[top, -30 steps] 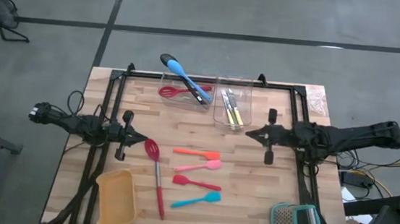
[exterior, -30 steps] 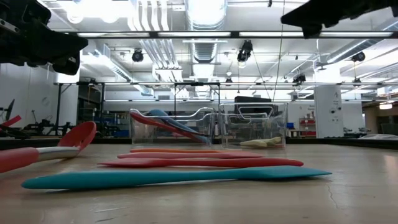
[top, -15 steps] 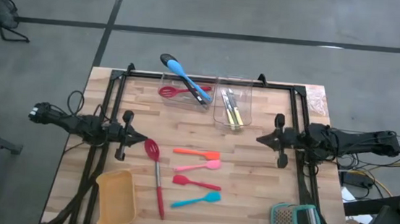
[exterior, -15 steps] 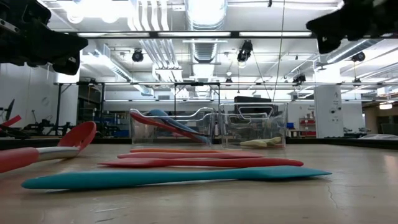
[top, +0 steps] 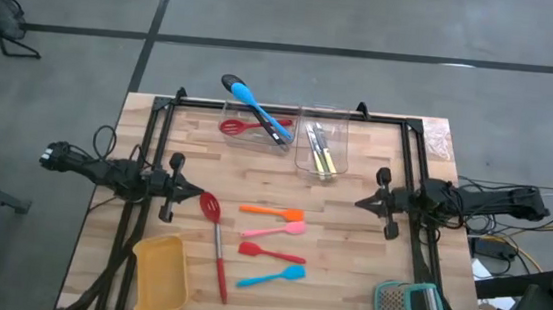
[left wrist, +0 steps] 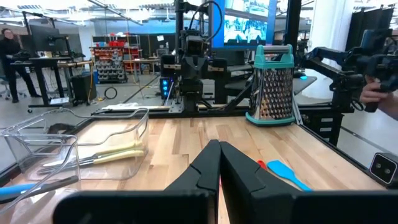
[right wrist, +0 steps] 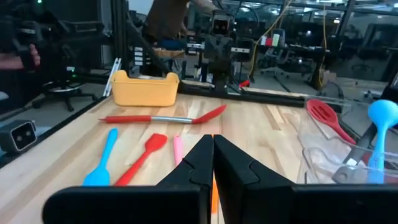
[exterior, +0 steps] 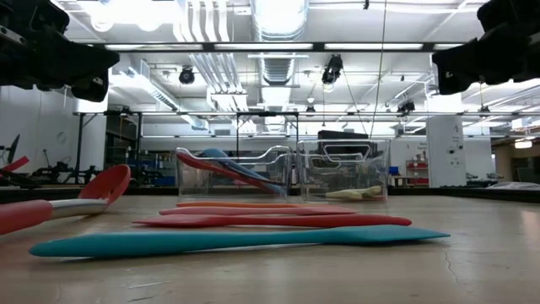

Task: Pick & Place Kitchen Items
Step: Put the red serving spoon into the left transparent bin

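Note:
Four small spatulas lie flat on the table's middle: orange (top: 273, 213), pink (top: 275, 230), red (top: 270, 251) and teal (top: 274, 276). A long red slotted spoon (top: 215, 250) lies to their left. At the far side, one clear tub (top: 256, 123) holds a red slotted spoon, a blue spoon and a black spoon, and another tub (top: 323, 151) holds yellow-handled cutlery. My left gripper (top: 202, 198) hovers shut at the table's left side. My right gripper (top: 358, 202) hovers shut at the right side. Both point level toward the spatulas and hold nothing.
A yellow tray (top: 161, 274) sits at the near left corner and a teal-framed grater (top: 410, 309) stands at the near right corner. A black frame (top: 261, 107) runs along the far, left and right edges. Bare wood lies between the spatulas and my right gripper.
My right gripper has drawn back toward the table's right edge and sunk lower, staying shut and empty. My left gripper and all the utensils have kept still.

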`<action>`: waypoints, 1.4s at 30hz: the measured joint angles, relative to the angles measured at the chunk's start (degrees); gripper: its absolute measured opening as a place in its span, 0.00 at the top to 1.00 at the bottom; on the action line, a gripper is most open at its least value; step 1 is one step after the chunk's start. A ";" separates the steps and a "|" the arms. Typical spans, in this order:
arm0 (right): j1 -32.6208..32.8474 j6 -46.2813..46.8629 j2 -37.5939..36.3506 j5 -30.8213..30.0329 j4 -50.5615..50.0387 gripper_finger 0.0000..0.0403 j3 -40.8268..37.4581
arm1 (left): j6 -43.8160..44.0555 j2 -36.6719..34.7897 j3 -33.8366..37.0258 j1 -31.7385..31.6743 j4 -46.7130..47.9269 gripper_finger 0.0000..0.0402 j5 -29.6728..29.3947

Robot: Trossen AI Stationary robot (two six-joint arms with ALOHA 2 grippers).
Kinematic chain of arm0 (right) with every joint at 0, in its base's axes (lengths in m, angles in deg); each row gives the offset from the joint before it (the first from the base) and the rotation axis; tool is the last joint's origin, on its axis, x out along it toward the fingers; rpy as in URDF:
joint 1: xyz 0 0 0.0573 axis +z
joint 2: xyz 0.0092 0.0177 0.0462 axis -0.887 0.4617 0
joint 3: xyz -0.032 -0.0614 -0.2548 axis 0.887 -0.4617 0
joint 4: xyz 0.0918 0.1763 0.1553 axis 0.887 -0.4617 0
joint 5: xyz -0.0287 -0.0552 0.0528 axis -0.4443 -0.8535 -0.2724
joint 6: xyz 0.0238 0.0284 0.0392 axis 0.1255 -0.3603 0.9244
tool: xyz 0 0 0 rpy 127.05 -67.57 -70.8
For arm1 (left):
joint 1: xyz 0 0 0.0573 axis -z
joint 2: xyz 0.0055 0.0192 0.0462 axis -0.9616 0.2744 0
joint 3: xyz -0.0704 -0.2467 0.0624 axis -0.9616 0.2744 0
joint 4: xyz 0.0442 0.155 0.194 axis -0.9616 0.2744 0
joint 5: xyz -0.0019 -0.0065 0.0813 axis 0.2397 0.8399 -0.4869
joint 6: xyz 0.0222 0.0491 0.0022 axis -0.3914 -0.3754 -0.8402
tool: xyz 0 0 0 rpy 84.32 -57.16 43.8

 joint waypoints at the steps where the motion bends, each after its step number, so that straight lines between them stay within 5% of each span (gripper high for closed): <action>1: -0.01 0.76 -0.48 -0.09 0.10 0.98 -0.41 | -0.02 0.00 0.02 -0.02 -0.10 0.97 -0.02; 8: 0.02 8.22 -1.98 -4.31 -0.55 0.98 -2.52 | 5.45 0.00 0.02 0.00 -1.37 0.97 -0.22; 21: 0.03 7.90 -1.22 -4.39 -2.28 0.98 -2.86 | 21.25 0.00 -0.08 -0.04 -10.90 0.97 -4.61; 31: 0.03 7.82 -1.20 -4.45 -2.26 0.98 -2.84 | 27.23 7.92 -9.66 -0.04 17.42 0.84 -6.07; 42: 0.03 7.99 -1.20 -4.43 -2.24 0.98 -2.84 | 26.34 29.30 -20.35 -0.11 28.10 0.69 -8.01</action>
